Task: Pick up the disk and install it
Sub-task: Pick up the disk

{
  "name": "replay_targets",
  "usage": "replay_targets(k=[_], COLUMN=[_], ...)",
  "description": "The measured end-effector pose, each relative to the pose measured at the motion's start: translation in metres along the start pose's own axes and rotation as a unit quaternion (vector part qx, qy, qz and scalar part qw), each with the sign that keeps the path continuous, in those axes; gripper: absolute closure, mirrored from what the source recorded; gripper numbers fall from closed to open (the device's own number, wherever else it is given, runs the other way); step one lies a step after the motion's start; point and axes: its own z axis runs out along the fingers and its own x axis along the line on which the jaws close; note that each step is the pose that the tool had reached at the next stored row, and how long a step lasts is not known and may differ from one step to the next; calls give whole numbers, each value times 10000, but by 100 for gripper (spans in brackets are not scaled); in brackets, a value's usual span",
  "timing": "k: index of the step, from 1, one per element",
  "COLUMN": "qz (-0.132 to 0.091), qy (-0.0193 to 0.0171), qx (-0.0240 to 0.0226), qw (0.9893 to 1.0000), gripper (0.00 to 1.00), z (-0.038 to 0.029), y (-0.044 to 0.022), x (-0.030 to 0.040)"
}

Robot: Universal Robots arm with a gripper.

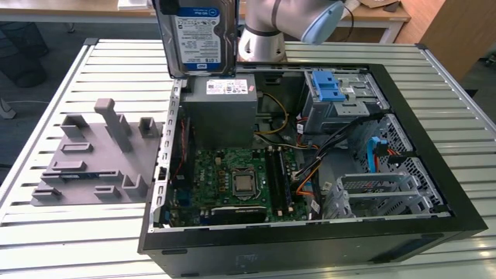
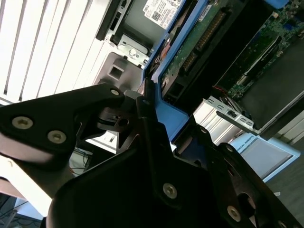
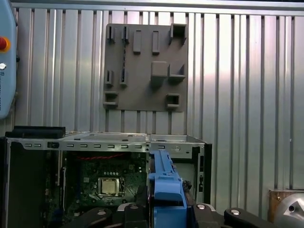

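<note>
The claw is clenched on the disk. Its black fingers press from both sides on the edge of the blue carrier that frames the drive. In the first wrist view the carrier stands between the two finger bases.

The disk is held upright in the air with its white-and-blue label facing the exterior camera. In the exterior view it hangs at 11 o'clock from the middle of the open computer case, over the case's wall and the grey power supply. I cannot tell whether its lower edge touches that wall. Inside the case, the green motherboard lies at 7 o'clock and the blue-handled drive cage at 1 o'clock.

The case lies on its side on a white slatted worktop. Just beside it at 9 o'clock is a grey fixture plate with upright pegs and slots. The silver arm rises at 12 o'clock.

Beyond the worktop, a wooden desk stands at 11 o'clock. A dark mesh bin sits on the floor at 10 o'clock, and a wooden panel is at 2 o'clock.
</note>
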Motion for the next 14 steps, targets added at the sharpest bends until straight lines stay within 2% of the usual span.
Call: replay_targets(k=[7,9,14], qz=[0,0,0], qy=[1,0,0], qx=[0,1,0], qw=[10000,10000,10000], gripper=[64,64,64], z=[1,3,3], y=[-1,-21,-228], x=[260,301,332])
